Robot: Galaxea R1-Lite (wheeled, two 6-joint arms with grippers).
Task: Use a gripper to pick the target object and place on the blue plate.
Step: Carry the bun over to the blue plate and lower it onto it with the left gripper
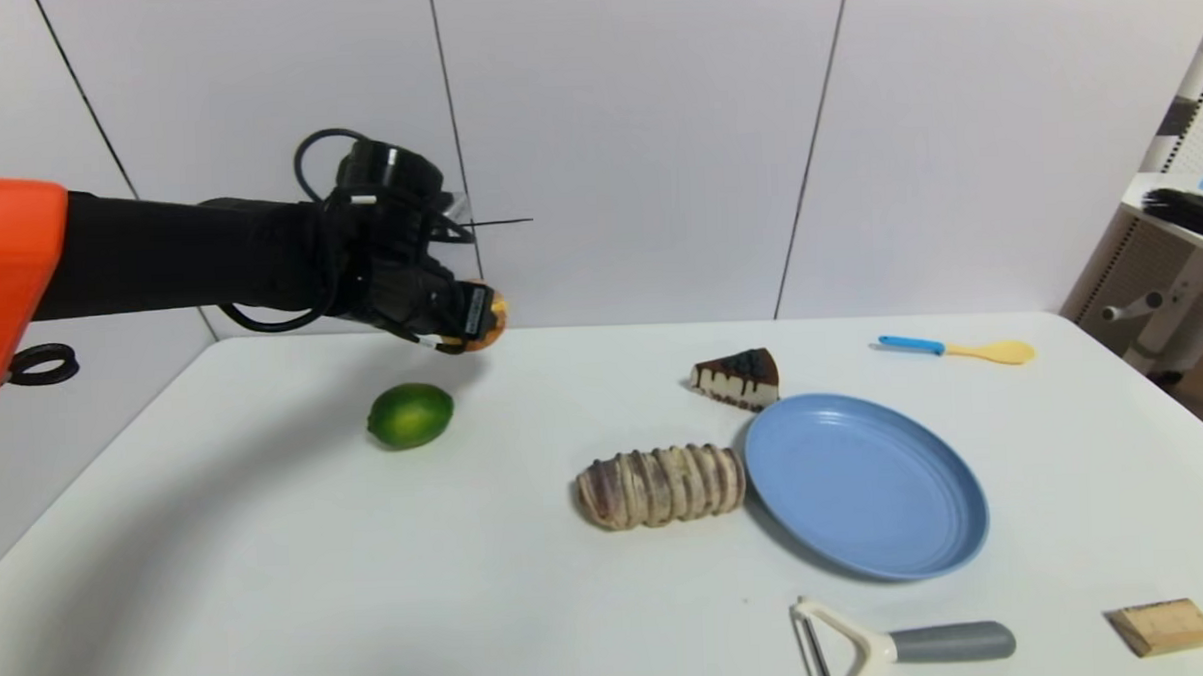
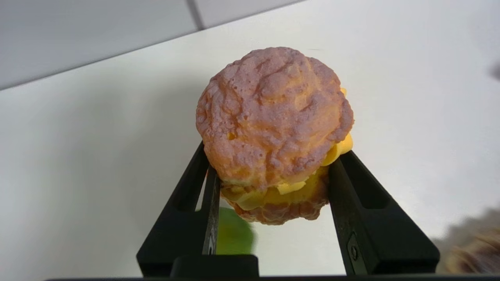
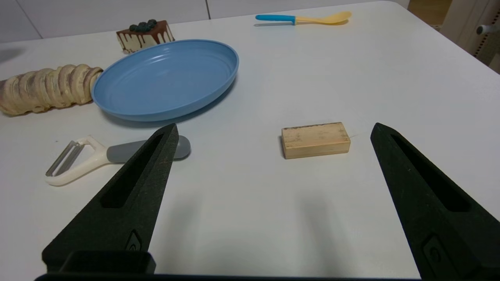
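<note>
My left gripper [image 1: 473,327] hangs above the table's far left, shut on the golden-brown cream bun [image 1: 497,320]. In the left wrist view the bun [image 2: 273,117] sits between the two black fingers [image 2: 351,203], its yellow filling showing at the split. The blue plate [image 1: 867,484] lies right of centre on the table, well to the right of the held bun; the right wrist view also shows the plate [image 3: 166,80]. My right gripper [image 3: 271,130] stands open low over the near right of the table, holding nothing, and is outside the head view.
A lime [image 1: 410,415] lies below the left gripper. A striped bread loaf [image 1: 662,486] touches the plate's left side, a chocolate cake slice [image 1: 736,377] sits behind it. A spoon [image 1: 957,349], a peeler [image 1: 902,646] and a wooden block [image 1: 1164,626] lie around the right side.
</note>
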